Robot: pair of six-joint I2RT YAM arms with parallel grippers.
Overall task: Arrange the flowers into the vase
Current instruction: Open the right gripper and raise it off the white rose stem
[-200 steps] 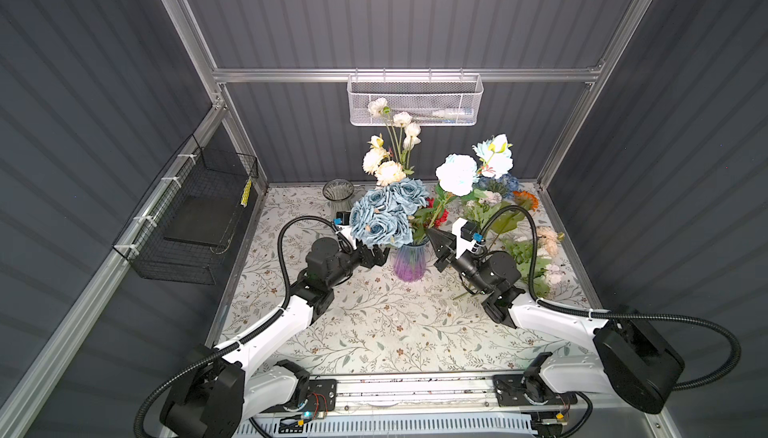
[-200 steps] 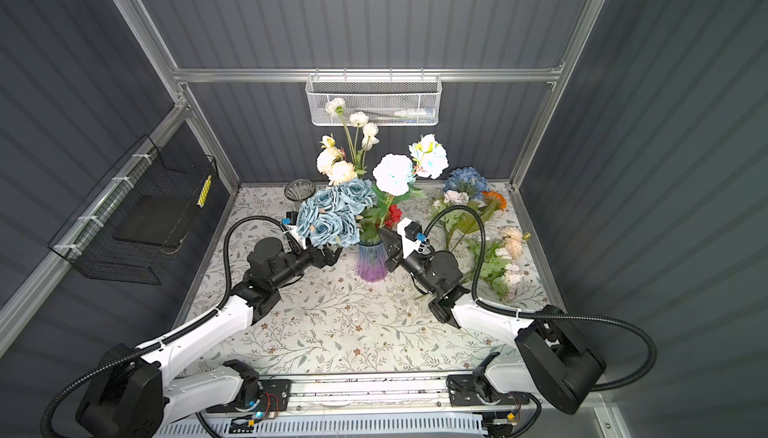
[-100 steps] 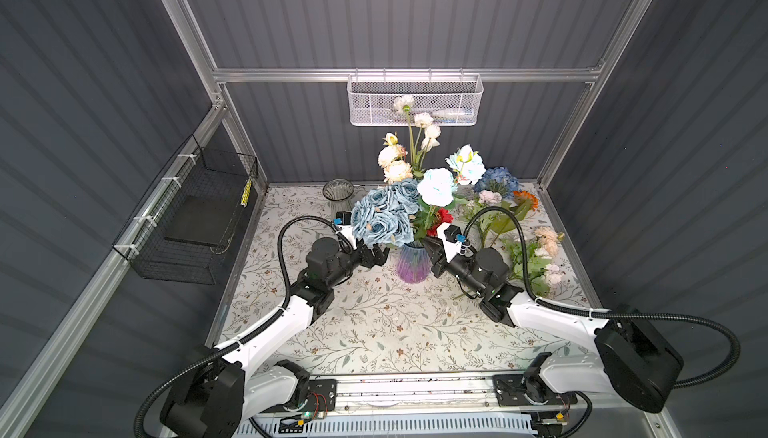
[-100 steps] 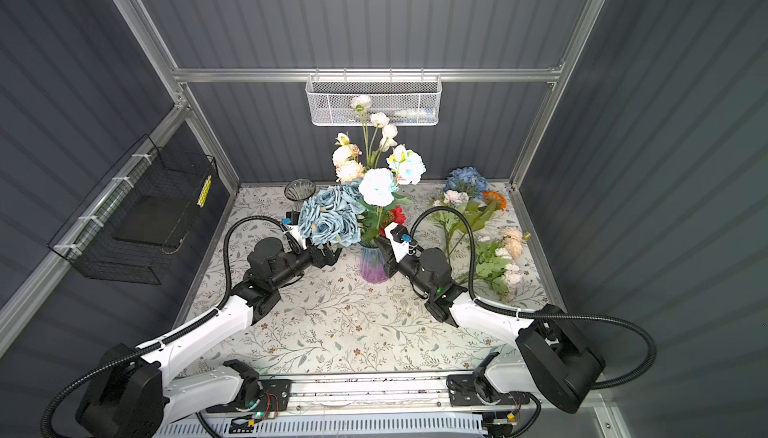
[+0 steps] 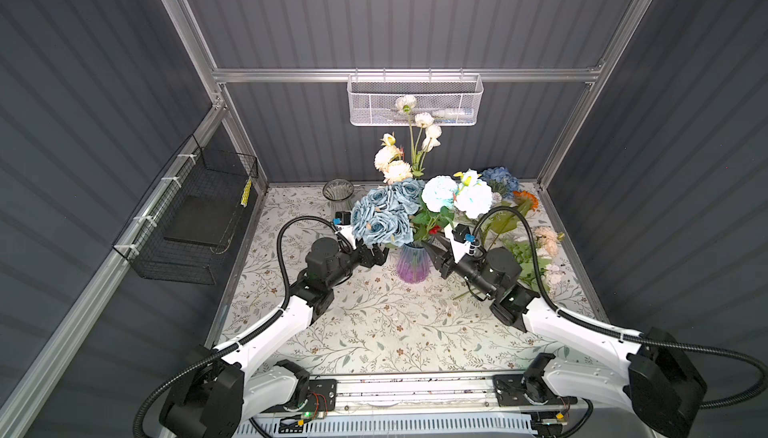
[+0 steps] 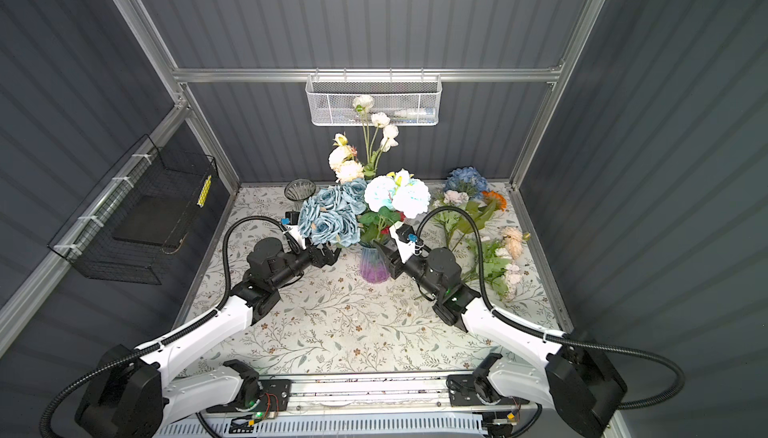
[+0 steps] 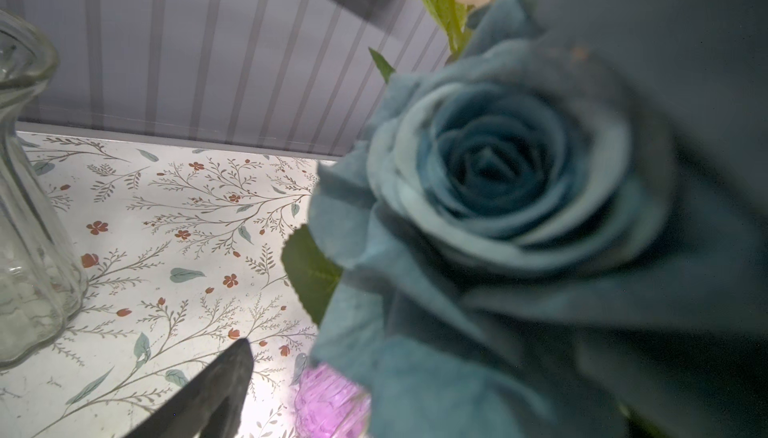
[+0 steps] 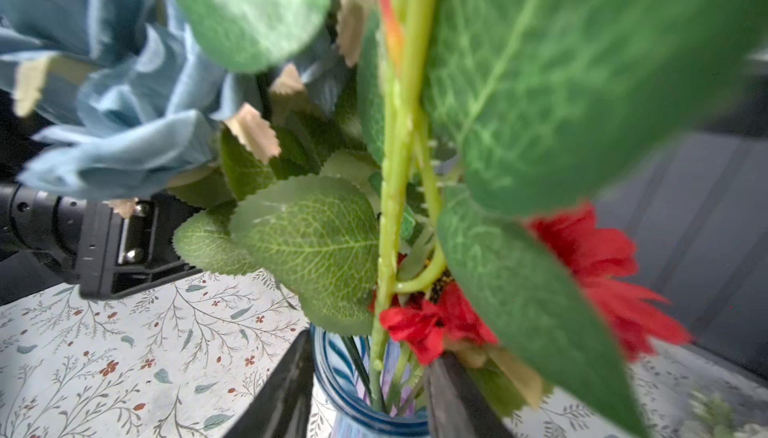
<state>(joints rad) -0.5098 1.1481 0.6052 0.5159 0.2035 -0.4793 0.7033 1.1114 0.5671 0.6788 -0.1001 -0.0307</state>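
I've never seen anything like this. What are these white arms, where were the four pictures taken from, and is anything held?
Two white robot arms each end in a two-fingered hand. Two pictures look down from overhead; two come from wrist cameras. On the floral-print tablecloth stands a purple ribbed glass vase holding a bouquet; loose artificial flowers lie to its right, a clear empty glass vase further back. The left hand and right hand flank the purple vase, both open, holding nothing.
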